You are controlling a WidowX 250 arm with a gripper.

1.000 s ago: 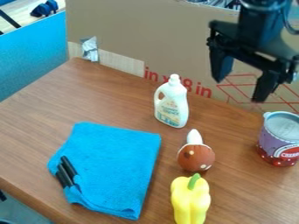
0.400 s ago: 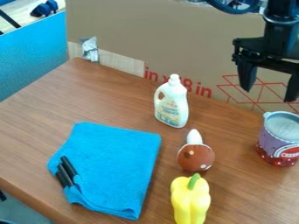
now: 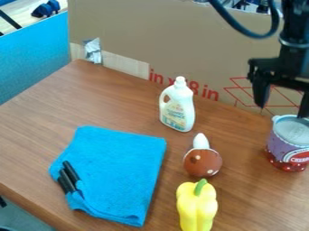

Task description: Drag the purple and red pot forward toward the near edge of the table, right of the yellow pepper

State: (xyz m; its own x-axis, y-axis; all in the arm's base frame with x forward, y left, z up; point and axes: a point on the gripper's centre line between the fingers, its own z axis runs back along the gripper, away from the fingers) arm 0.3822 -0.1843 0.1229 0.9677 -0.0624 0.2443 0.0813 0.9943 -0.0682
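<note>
Widely parted, jaws hang above the can [image 3: 282, 142] near the table's back edge [image 3: 232, 108].

Count, clock face over the view: tins, 1 [image 3: 282, 143], between 3 and 4 o'clock; bottles, 1 [image 3: 177, 110], near centre toward 2; brown-and-white toys, 1 [image 3: 202, 163], 5; yellow peppers, 1 [image 3: 197, 208], 5; blue cloths, 1 [image 3: 118, 173], 7; black sticks, 2 [image 3: 70, 171], between 7 and 8.
</note>
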